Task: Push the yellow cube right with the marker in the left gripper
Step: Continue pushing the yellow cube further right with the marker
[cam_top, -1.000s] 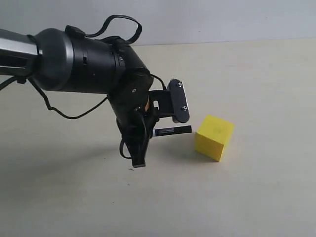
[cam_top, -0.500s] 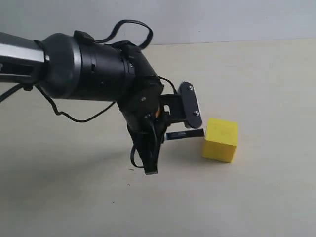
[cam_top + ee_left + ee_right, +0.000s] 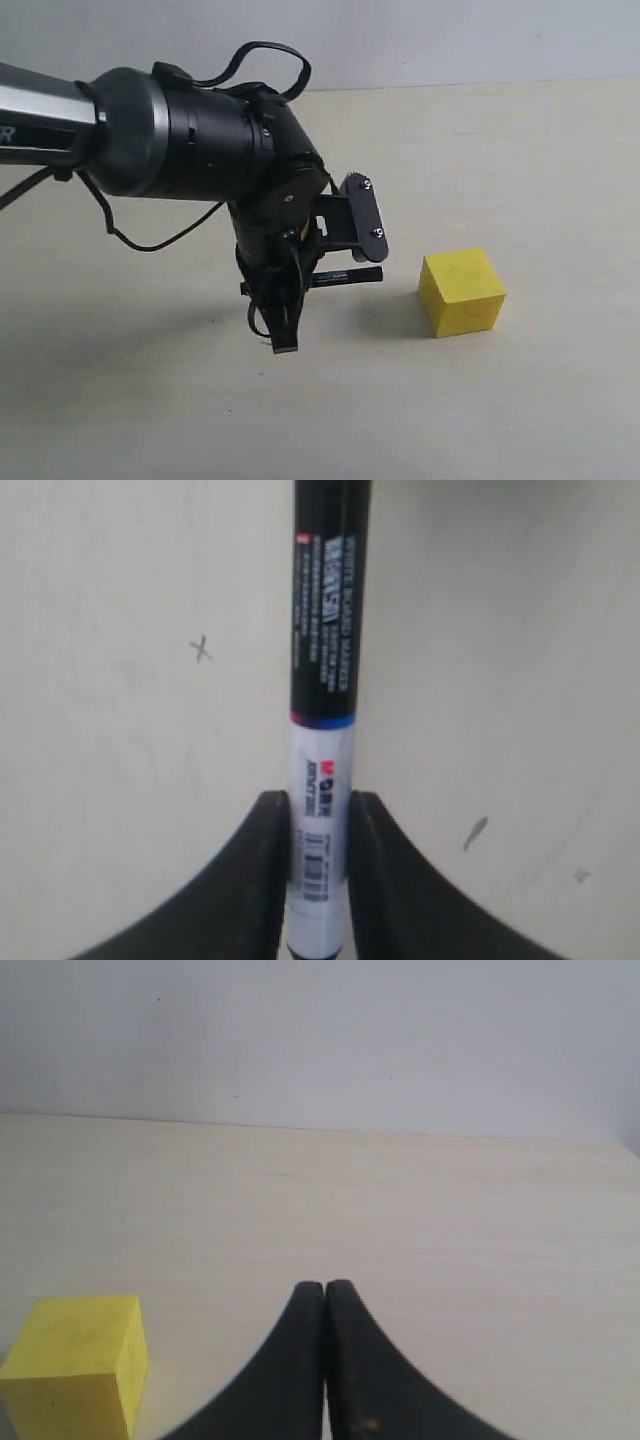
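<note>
My left gripper (image 3: 322,279) hangs low over the table on its bulky black arm, shut on the marker (image 3: 346,276). The marker lies level and points right at the yellow cube (image 3: 462,292). A small gap separates its black tip from the cube's left face. In the left wrist view the marker (image 3: 323,670) runs away from the gripper (image 3: 318,818), its white barrel pinched between both fingers; the cube is out of that view. My right gripper (image 3: 325,1290) is shut on nothing, and the yellow cube (image 3: 76,1364) sits off to one side of it.
The beige table (image 3: 520,150) ends at a pale wall (image 3: 450,40) behind. Small pen marks (image 3: 203,650) dot the surface under the marker. The right arm is out of the exterior view.
The marker pressed the cube, which slid right and turned. The left gripper then drew back left, so the marker tip has come off the cube.
</note>
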`<state>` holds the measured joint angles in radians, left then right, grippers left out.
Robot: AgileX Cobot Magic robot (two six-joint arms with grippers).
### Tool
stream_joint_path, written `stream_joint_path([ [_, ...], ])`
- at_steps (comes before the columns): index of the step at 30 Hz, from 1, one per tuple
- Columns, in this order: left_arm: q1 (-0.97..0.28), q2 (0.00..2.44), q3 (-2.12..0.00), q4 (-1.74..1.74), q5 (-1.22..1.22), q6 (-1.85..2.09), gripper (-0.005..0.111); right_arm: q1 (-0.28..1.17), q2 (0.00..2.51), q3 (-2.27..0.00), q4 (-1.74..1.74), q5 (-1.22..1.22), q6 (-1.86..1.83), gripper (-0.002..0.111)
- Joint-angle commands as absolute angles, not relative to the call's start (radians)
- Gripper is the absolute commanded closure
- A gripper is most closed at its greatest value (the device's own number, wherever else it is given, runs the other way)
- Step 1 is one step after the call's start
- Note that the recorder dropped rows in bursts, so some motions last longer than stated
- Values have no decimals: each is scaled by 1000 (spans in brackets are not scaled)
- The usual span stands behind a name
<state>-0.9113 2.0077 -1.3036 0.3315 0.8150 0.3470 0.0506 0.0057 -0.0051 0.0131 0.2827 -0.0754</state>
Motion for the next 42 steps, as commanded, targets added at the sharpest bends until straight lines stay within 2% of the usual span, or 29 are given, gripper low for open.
stream_joint_path([
  [1, -945, 2074, -1398, 289, 795, 336, 107, 45, 0, 0, 8, 282, -79, 108],
  [6, -963, 2137, -1511, 281, 804, 336, 107, 45, 0, 0, 8, 282, -79, 108],
  [15, -927, 2139, -1515, 284, 1022, 332, 107, 45, 0, 0, 8, 282, -79, 108],
  [20, -958, 2139, -1515, 245, 943, 332, 107, 45, 0, 0, 8, 282, -79, 108],
  [24, -1059, 2139, -1515, 243, 913, 359, 107, 45, 0, 0, 8, 282, -79, 108],
  [35, -985, 2139, -1515, 307, 903, 300, 107, 45, 0, 0, 8, 282, -79, 108],
  [42, -1064, 2139, -1515, 232, 813, 341, 107, 45, 0, 0, 8, 282, -79, 108],
])
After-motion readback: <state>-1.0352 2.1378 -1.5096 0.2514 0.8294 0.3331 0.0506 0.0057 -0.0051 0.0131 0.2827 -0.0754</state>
